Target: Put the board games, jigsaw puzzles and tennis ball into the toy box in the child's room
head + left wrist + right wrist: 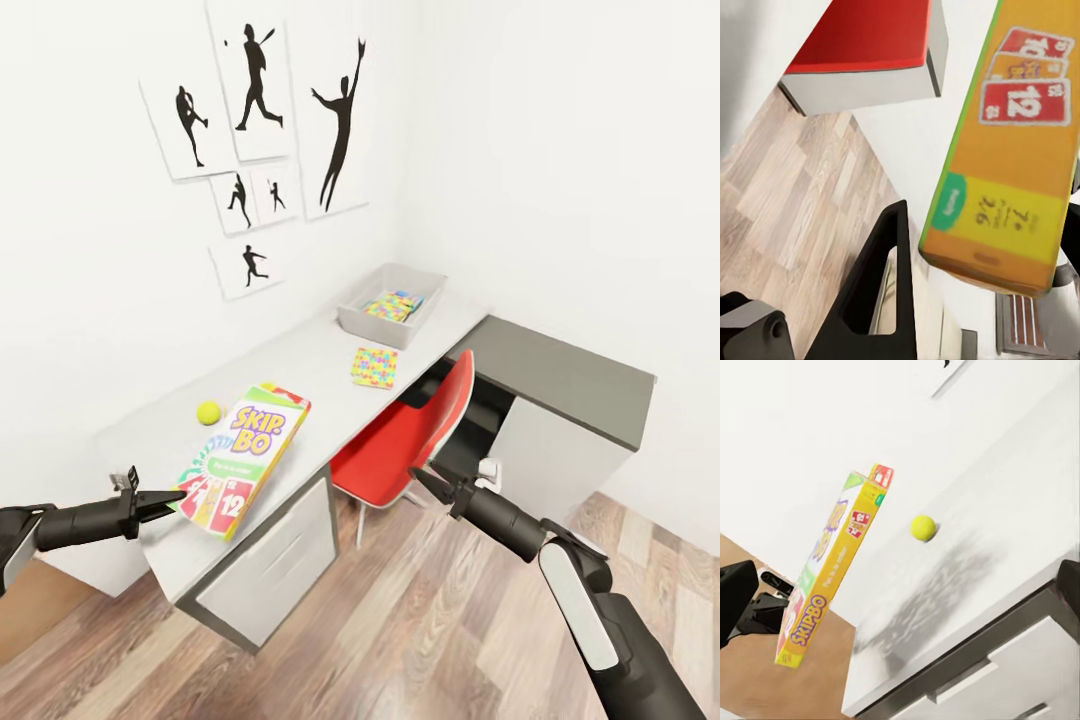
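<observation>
Left claw (178, 497) is clamping the near edge of the flat white-green-red SKIP-BO game box (243, 456), holding it tilted above the pale grey mottled worktop (300, 365), near the small yellow-green tennis ball (208, 411). Right claw (417, 479) is hanging with fingers apart beside the red chair (405, 443).

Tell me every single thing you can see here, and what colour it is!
SKIP-BO game box: one, white, green and red, lifted off the table, held at its near end by the left claw.
Tennis ball: one, yellow-green, on the table beside the box.
Jigsaw puzzles: two, multicoloured; one flat on the table, one inside the toy box.
Toy box: one, light grey, at the table's far end.
Table: one, pale grey top.
Chair: one, red.
Lower desk: one, dark grey top.
Pictures: six, black silhouettes.
Left claw: black, pinching the box.
Right claw: black, empty.
</observation>
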{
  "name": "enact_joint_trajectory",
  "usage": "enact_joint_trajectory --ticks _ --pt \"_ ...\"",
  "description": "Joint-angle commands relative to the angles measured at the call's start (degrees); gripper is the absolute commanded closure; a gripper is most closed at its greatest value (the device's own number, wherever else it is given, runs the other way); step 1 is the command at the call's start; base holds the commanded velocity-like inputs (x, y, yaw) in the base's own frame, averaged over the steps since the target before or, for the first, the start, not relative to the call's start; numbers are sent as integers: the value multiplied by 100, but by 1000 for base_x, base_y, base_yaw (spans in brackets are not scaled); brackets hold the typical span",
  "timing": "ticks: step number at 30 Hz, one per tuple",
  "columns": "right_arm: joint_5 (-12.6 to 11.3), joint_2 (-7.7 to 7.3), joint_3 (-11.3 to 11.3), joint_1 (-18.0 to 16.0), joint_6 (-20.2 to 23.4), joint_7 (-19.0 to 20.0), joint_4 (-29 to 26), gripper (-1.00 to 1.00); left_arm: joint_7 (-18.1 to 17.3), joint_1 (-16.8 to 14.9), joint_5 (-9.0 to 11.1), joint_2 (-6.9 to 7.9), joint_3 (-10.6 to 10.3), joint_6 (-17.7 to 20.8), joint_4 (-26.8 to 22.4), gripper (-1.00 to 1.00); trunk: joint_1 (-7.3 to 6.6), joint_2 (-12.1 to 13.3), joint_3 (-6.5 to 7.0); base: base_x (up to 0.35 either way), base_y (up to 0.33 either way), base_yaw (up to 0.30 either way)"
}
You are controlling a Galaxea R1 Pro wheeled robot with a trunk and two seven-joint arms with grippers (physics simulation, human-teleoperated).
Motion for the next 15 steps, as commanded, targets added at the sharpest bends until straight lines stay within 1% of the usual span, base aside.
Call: enact_joint_trajectory --ticks 1,12,15 --pt "-57 -3 5 -5 48 -9 0 -100 -23 -2 10 2 3 52 -4 100 3 -10 -2 0 0 -198" --pt "-51 -6 5 -1 48 -9 -4 -100 -23 -2 18 10 9 36 -4 100 3 -10 80 0 0 -196" --pt "-49 -7 6 -1 41 -9 -6 -100 -23 -2 19 11 10 15 -4 100 3 -10 105 0 0 -110"
